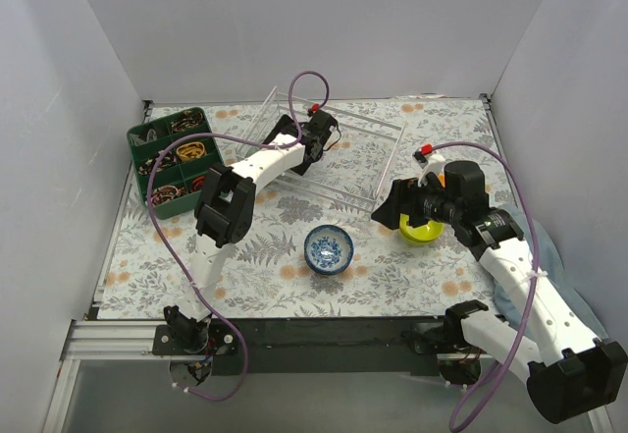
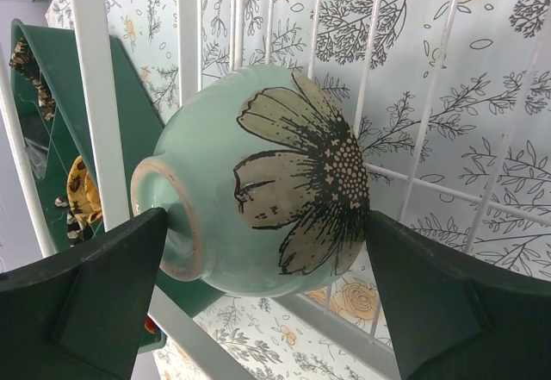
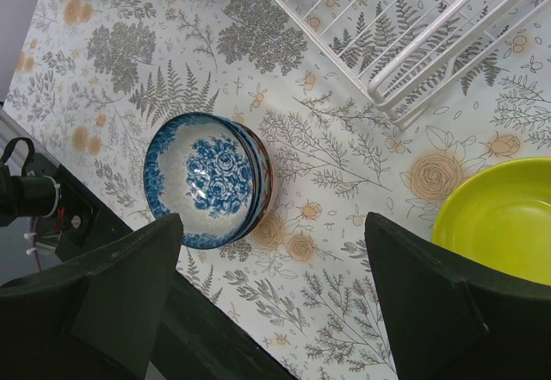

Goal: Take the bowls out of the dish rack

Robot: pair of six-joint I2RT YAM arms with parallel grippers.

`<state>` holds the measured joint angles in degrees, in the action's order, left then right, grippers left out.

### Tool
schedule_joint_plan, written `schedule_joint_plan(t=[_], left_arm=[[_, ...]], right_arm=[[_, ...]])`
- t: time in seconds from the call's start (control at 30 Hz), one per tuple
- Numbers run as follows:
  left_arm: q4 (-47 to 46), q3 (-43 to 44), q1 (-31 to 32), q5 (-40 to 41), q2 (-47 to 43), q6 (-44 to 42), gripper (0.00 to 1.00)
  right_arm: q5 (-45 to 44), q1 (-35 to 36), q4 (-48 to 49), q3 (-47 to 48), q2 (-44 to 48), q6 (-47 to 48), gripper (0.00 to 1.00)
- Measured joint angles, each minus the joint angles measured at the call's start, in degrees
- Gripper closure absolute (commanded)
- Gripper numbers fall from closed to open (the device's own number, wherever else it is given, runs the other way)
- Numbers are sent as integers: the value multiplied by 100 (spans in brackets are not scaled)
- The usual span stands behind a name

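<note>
Bowls: I see the pale green bowl [image 2: 258, 182] mid-frame inside the dish rack [image 2: 95, 104], left gripper [image 2: 263, 298] spread around it. Right gripper [image 3: 267, 298] spread, empty, between blue-and-white bowl [image 3: 207, 177] and lime-yellow bowl [image 3: 504, 221].

Three bowls show for certain: one pale green bowl [image 2: 258, 182] between the left claw's fingers, one blue bowl [image 3: 207, 177] below-left of the right claw, and one yellow bowl [image 3: 504, 216] just right of it. The blue bowl may sit on others; the stack is hard to count. One rack [image 1: 343, 153], one green tray [image 1: 177, 158], two arms.
</note>
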<state>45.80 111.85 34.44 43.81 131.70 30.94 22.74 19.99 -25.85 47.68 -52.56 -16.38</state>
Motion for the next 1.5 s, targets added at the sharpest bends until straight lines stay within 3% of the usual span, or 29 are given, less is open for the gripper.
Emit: schedule_joint_plan(t=[0.67,1.5], left_arm=[[33,-310,151,7,-304,68,55],[-175,-649,192,-800,-1119,693,81]], right_arm=[[-55,0,50,-155,369,2,6],[-92,0,295,-186,562,-61,7]])
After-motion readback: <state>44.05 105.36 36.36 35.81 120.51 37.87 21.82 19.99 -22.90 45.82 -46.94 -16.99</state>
